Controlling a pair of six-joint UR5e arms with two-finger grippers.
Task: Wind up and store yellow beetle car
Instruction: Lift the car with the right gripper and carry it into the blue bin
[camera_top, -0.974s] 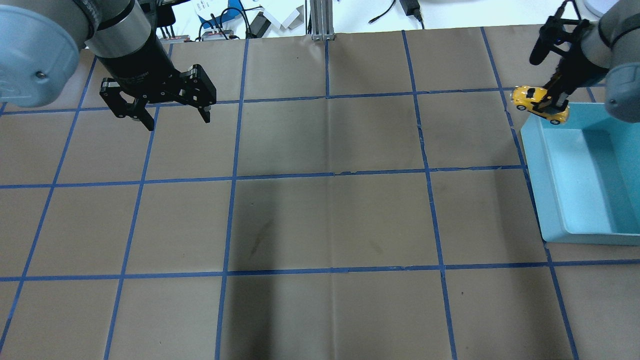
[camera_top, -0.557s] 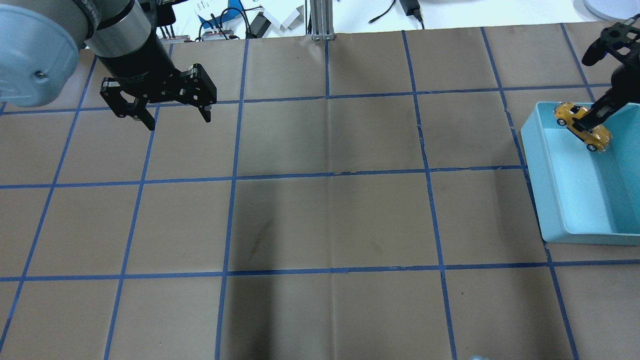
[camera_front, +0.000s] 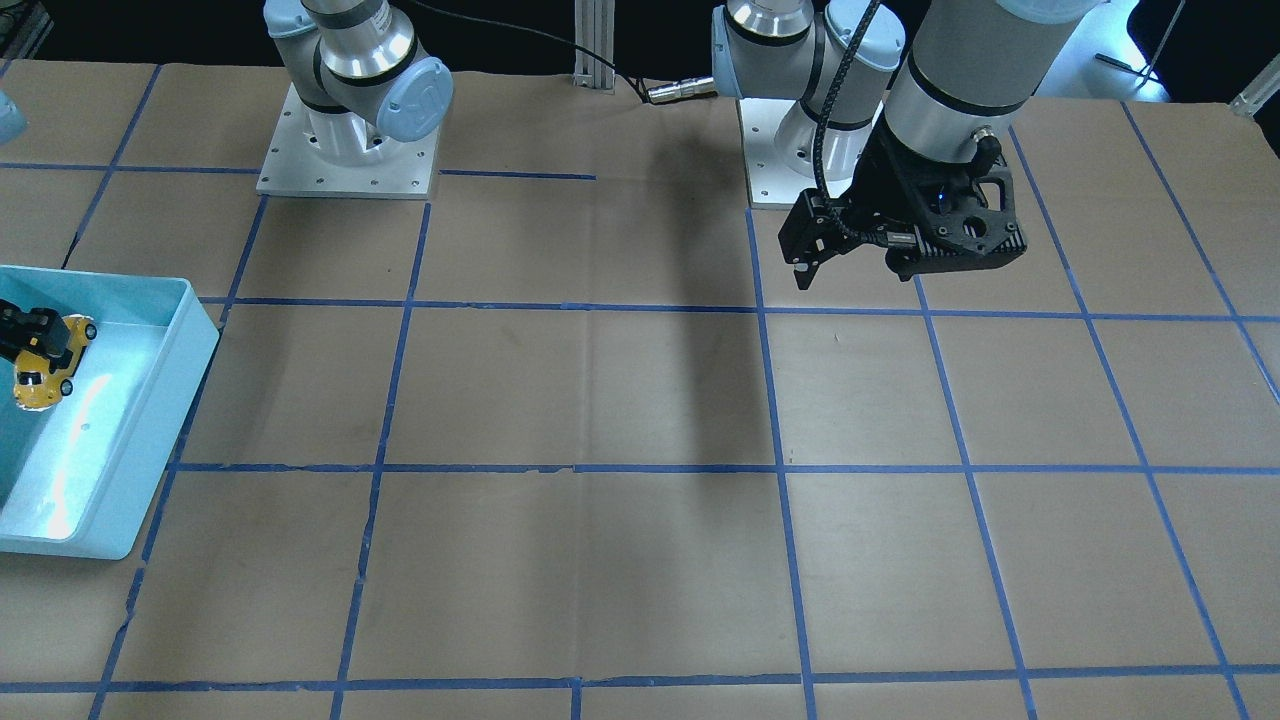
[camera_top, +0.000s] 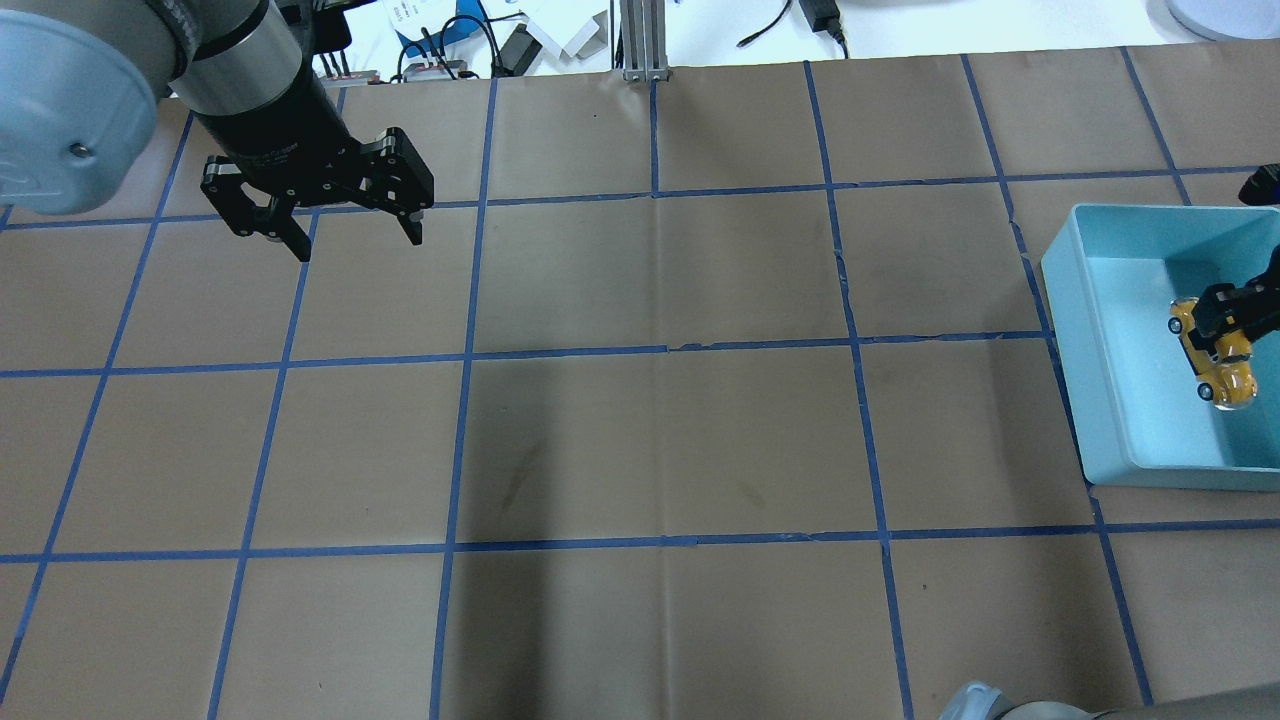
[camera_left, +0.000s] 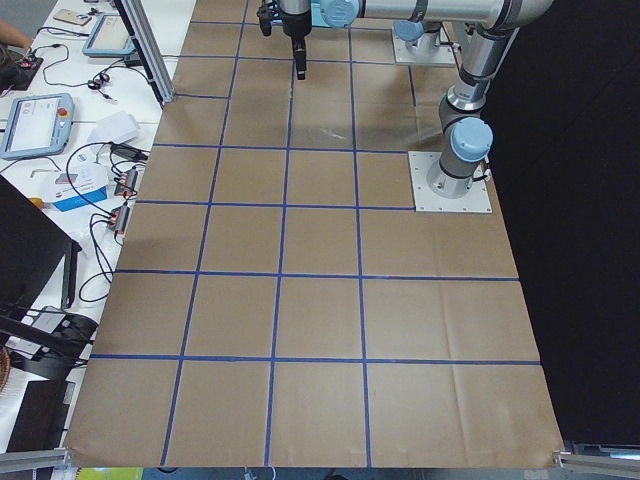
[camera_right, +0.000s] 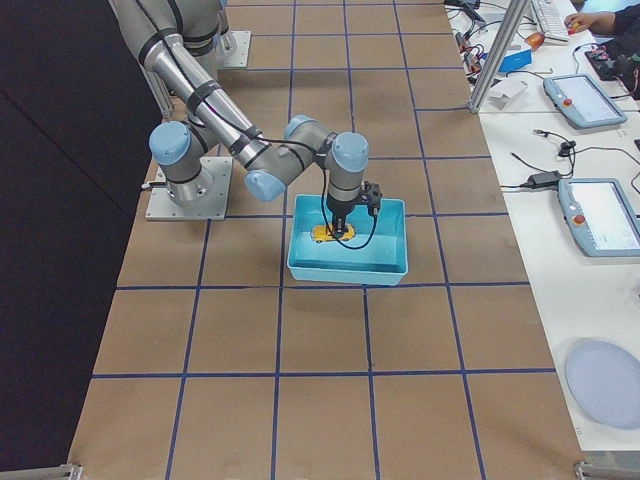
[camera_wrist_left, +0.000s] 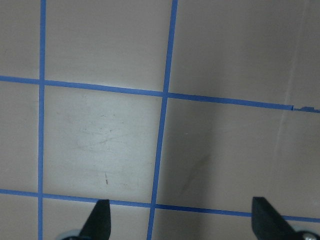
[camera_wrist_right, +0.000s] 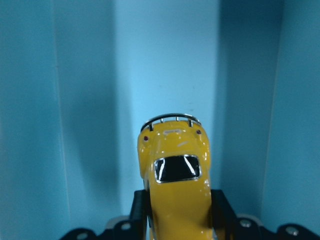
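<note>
Looks like the storing bit: the right claw (camera_wrist_right: 177, 214) is pinching the yellow beetle car (camera_top: 1226, 378) by its sides, inside the teal bin (camera_top: 1060, 268) at the overhead view's right edge. Can't tell if the wheels touch bottom. Next up, I'd guess: let go, lift straight out. The left claw (camera_top: 357, 240) hangs spread and empty, upper left over the counter (camera_top: 660, 440).

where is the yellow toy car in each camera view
Front-facing: car at far left edge, in the blue tray.
Overhead: car at far right, in the tray.
Exterior left: not in it.
Exterior right: car near centre, in the tray.
Left wrist: not in it.
Right wrist: car at bottom centre.
Shared landmark: the tray.
</note>
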